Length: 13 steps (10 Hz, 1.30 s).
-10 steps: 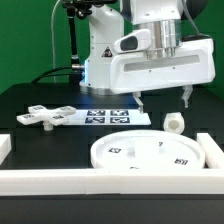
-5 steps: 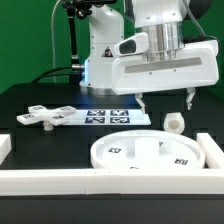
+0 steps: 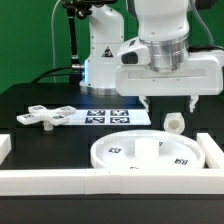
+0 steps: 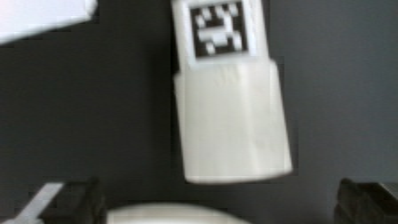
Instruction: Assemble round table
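Post (image 3: 174,123): lies on the dark desk (image 3: 40,95), just beyond the disc's far rim, toward the exterior view's right. Looks apart from the rim; can't be sure.
Disc (image 3: 150,152): flat on the desk at the front, inside the corner of the white walls (image 3: 100,184), tags facing up.
Foot (image 3: 45,116): cross shape, flat, well off toward the exterior view's left, by the end of the marker board (image 3: 105,116).
Tool (image 3: 167,102): spread wide, nothing in it. One fingertip (image 3: 146,103) hangs on each side, with the post below and roughly between them.
Wrist view: the post fills the middle as a long pale cylinder with a tag at one end, and both finger ends (image 4: 63,200) sit dark at the frame corners, clear of it.
Arm pose: wrist turned mostly down, fingers tilted, hovering above the post, tips off the desk.
Handling, post: hard plastic, probably light and stiff. The smooth round side is likely to roll or slip.
Where to hold: across the barrel near mid-length, pads on opposite sides, clear of the tagged end.
Handling, disc: too broad to span, so the rim looks like the only hold.
Handling, foot: thin and flat; pinch one arm across its edges.
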Tool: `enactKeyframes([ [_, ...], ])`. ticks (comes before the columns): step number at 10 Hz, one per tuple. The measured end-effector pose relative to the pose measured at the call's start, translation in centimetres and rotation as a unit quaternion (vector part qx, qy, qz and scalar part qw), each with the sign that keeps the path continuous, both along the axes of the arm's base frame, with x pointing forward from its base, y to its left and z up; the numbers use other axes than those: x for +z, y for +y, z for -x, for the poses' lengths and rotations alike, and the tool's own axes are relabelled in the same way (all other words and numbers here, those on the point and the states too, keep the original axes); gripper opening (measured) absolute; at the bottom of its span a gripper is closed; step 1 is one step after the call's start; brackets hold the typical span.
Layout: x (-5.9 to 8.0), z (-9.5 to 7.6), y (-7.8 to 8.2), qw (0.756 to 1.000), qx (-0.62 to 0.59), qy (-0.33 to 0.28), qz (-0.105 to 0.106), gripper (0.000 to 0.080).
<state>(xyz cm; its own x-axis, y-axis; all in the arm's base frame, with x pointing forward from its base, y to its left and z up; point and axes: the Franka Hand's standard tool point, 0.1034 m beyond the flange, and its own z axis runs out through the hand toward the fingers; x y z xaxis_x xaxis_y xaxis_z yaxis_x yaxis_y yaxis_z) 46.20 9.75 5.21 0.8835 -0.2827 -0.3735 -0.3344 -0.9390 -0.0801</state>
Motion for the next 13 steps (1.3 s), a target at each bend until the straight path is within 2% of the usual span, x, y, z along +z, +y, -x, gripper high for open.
enactKeyframes([
  [2,-0.3,-0.6,-0.3,0.999,0.027,0.031,-0.024,0.0649],
  [4,-1.3,-0.5,0.1,0.994,0.043,0.087,-0.047,0.0649],
  [8,-2.5,0.2,1.0,0.972,0.059,0.212,-0.082,0.0649],
  [10,-3.2,0.3,1.1,0.969,0.06,0.223,-0.084,0.0649],
  [13,-4.1,1.3,1.4,0.966,0.061,0.238,-0.084,0.0649],
])
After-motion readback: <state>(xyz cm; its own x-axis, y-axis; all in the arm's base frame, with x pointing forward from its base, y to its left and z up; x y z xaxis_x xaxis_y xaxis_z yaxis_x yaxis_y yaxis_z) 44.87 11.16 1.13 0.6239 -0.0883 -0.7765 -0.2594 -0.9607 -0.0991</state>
